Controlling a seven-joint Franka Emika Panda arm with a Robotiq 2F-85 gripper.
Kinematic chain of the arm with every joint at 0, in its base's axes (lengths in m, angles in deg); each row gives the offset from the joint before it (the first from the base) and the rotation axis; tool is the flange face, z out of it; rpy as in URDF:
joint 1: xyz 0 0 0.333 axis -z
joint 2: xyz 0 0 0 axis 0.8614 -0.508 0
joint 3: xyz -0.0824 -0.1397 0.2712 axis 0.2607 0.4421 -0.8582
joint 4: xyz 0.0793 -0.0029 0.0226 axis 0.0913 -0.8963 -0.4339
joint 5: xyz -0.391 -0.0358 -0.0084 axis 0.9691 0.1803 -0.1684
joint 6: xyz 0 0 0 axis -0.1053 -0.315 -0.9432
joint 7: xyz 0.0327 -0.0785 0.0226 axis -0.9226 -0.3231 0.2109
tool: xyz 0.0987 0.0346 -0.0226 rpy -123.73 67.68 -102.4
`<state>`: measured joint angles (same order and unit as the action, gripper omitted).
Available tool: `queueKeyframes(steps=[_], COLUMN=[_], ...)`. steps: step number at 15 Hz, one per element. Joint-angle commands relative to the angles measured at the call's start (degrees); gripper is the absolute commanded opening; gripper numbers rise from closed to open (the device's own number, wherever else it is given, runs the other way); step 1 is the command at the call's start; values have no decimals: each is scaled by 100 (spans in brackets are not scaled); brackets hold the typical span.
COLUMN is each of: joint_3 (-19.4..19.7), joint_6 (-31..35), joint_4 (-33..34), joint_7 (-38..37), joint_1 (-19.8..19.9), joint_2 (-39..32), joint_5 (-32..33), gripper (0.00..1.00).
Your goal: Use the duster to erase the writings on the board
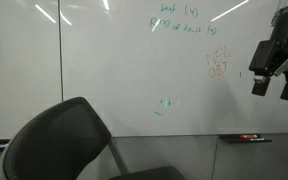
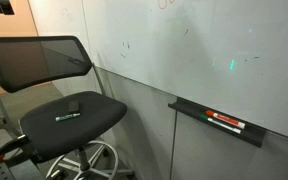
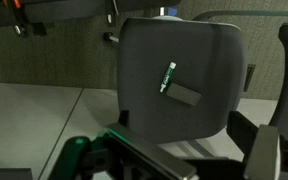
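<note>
The duster, a small dark block, lies on the black office chair's seat in an exterior view and in the wrist view, next to a green marker. The whiteboard carries green writing at the top, an orange scribble and a small green face. My gripper hangs in front of the board's right side, open and empty. In the wrist view its fingers frame the chair seat from well above.
The chair's mesh back stands in front of the board's lower left. A marker tray holding red and green markers is fixed under the board. The chair's star base and wheels rest on the floor.
</note>
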<state>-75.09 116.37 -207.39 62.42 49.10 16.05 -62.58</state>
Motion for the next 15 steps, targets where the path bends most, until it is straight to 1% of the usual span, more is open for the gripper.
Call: queueKeyframes(steps=[1, 15], joint_3=[-26, -11], joint_6=[-22, -14], joint_4=[36, 84], joint_7=[25, 44], joint_1=[43, 70], joint_2=[9, -26], joint_5=[-22, -9], gripper=[100, 100])
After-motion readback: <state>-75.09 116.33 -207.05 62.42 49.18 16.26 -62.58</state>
